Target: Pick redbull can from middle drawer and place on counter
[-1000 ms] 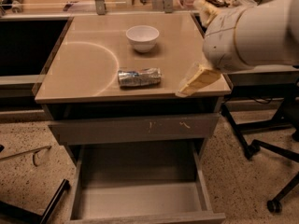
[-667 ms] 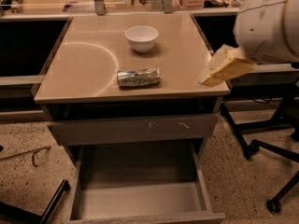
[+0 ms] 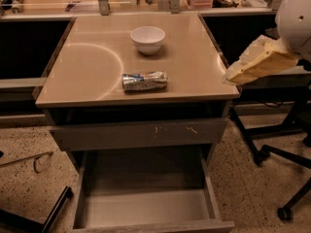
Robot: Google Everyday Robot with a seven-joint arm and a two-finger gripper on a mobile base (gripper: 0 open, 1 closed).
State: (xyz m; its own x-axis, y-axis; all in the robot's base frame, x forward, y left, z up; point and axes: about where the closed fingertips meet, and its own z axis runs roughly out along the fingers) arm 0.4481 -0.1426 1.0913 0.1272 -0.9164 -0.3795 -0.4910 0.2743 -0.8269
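The redbull can (image 3: 145, 80), silver and blue and dented, lies on its side on the beige counter (image 3: 82, 67), near the front edge. The middle drawer (image 3: 146, 208) is pulled out below, and its grey floor holds nothing. My gripper (image 3: 232, 76) hangs at the right, just past the counter's right edge and well above the height of the can. It is well to the right of the can and holds nothing. The white arm shell (image 3: 296, 13) fills the top right corner.
A white bowl (image 3: 147, 39) stands on the counter behind the can. A grey drawer front (image 3: 138, 132) with pale scratches sits above the open drawer. A long cluttered shelf (image 3: 48, 6) runs along the back. A black chair base (image 3: 279, 154) stands on the floor at the right.
My arm and gripper have pulled away to the right, from over the counter's right front corner to beyond its edge. The can and bowl have not moved.
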